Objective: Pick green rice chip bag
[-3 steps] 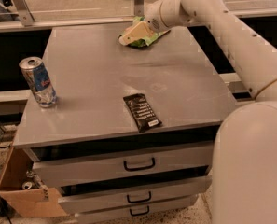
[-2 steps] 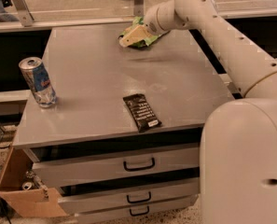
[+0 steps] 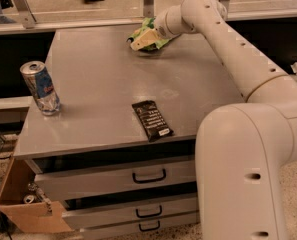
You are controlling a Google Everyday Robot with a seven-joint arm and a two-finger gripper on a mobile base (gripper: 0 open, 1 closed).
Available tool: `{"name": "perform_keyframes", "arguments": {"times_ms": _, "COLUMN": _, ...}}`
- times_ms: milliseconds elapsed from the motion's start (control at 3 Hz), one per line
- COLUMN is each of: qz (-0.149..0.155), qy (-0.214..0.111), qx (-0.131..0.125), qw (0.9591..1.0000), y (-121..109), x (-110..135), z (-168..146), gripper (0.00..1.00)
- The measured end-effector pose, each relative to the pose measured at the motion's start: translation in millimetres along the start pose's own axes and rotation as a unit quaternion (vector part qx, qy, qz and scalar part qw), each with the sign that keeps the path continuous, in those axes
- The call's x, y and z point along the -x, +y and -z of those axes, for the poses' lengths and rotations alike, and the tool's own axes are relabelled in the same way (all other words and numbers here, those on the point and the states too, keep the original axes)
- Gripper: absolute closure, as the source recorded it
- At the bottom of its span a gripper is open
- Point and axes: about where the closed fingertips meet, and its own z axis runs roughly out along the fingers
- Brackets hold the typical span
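Observation:
The green rice chip bag (image 3: 159,35) lies at the far edge of the grey table top (image 3: 103,84), a crinkled bright-green packet. My gripper (image 3: 141,41) is right at the bag, over its near-left side and covering part of it. The arm reaches in from the right, across the table. I cannot tell whether the bag rests on the table or is held.
A flat dark bar wrapper (image 3: 152,120) lies near the table's front edge. A dented blue and silver can (image 3: 40,87) stands at the front left. Drawers (image 3: 148,176) sit under the top. A cardboard box (image 3: 25,204) is on the floor at the left.
The arm's upper links have swung in closer to the camera and fill more of the right side. The gripper has stayed at the green bag.

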Motion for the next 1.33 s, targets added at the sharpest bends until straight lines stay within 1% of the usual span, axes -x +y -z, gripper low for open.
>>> {"name": "perform_keyframes", "arguments": {"times_ms": 333, "qz": 0.006, "qy": 0.014, "qx": -0.007, "qw": 0.9998, "y": -7, "x": -11, "z": -13, "gripper": 0.17}}
{"name": "perform_keyframes", "arguments": {"times_ms": 667, "qz": 0.01, "qy": 0.023, "qx": -0.012, "qw": 0.9996, "y": -11, "x": -20, "z": -20, "gripper": 0.42}}
{"name": "perform_keyframes", "arguments": {"times_ms": 1000, "qz": 0.012, "qy": 0.024, "qx": -0.015, "qw": 0.9995, "y": -14, "x": -23, "z": -20, "gripper": 0.64}}
{"name": "perform_keyframes", "arguments": {"times_ms": 1333, "qz": 0.021, "qy": 0.012, "qx": -0.011, "qw": 0.9996, "y": -12, "x": -15, "z": -16, "gripper": 0.88}}
